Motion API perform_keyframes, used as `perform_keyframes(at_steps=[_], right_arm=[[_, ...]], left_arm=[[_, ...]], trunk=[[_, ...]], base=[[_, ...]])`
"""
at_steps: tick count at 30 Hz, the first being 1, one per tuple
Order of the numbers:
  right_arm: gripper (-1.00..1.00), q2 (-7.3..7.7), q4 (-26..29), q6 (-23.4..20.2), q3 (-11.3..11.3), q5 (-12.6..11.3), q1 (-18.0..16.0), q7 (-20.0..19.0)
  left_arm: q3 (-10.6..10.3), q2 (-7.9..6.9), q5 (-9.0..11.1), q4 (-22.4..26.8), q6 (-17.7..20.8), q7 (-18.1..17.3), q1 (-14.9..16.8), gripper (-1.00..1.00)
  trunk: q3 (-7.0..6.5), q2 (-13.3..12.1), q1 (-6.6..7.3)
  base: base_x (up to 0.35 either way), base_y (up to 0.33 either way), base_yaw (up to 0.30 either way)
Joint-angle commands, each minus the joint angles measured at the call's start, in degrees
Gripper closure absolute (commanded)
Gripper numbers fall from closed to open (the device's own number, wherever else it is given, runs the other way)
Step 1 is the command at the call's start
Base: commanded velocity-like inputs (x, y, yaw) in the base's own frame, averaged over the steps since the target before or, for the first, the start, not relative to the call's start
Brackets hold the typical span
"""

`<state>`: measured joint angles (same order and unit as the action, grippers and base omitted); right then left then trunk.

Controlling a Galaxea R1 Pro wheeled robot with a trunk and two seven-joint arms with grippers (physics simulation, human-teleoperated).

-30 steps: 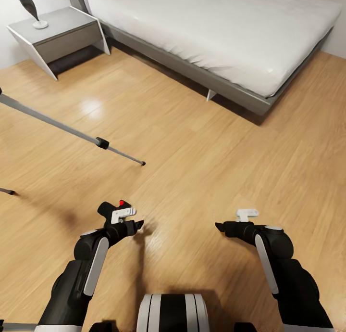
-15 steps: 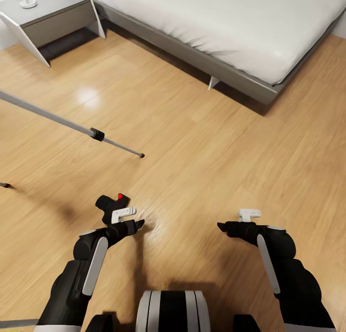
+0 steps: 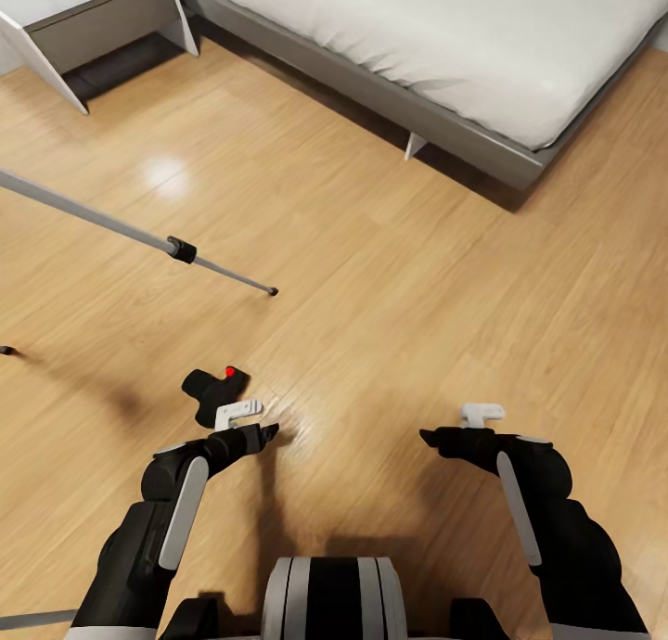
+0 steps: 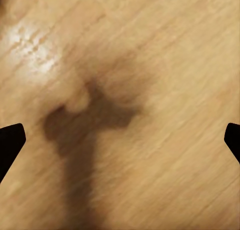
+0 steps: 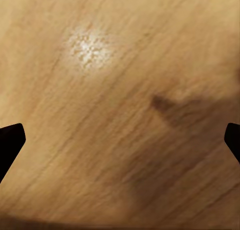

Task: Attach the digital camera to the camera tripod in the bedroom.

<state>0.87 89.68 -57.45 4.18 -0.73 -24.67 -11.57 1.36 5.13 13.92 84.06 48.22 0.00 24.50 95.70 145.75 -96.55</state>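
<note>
Looking down over both arms in the bedroom: light wood floor (image 3: 417, 278) across most of the head view, low grey bed (image 3: 371, 83) with white mattress (image 3: 445, 28) at the top, grey nightstand (image 3: 83, 14) in the upper left corner. Left arm (image 3: 158, 529) bent at the elbow, forearm reaching forward and slightly inward, left gripper (image 3: 263, 433) held low over the floor. Right arm (image 3: 547, 529) mirrored on the other side, forearm angled inward, right gripper (image 3: 429, 436) pointing toward the middle. Small white bracket atop each wrist.

Digital camera (image 3: 215, 390) lying on the floor just ahead of the left gripper, black body with red button up, apart from the fingers, not held. Tripod leg (image 3: 139, 236) slanting in from the left edge, silver tube with a black joint, its tip resting on the floor well ahead of the camera; a second foot (image 3: 6, 351) at the left edge.

In the left wrist view, dark fingers (image 4: 10, 142) at opposite edges, spread wide, bare floor and shadow between. In the right wrist view, fingers (image 5: 11, 140) likewise wide apart over bare floor.
</note>
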Motion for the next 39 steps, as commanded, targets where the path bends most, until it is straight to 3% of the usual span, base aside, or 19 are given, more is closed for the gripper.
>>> perform_keyframes(at_steps=[1,39], right_arm=[[-1.0,0.01,0.05,-0.37,0.04,-0.06,-0.03,-0.12],[-1.0,-0.05,0.05,-0.86,0.05,-0.06,-0.03,-0.12]], left_arm=[[0.13,0.05,0.24,0.03,0.33,0.0,0.02,-1.0],[0.43,-0.21,0.32,-0.28,0.38,0.09,0.02,-1.0]], trunk=[[0.03,0.01,0.01],[0.03,0.01,0.01]], base=[[0.0,0.0,0.0],[0.0,0.0,0.0]])
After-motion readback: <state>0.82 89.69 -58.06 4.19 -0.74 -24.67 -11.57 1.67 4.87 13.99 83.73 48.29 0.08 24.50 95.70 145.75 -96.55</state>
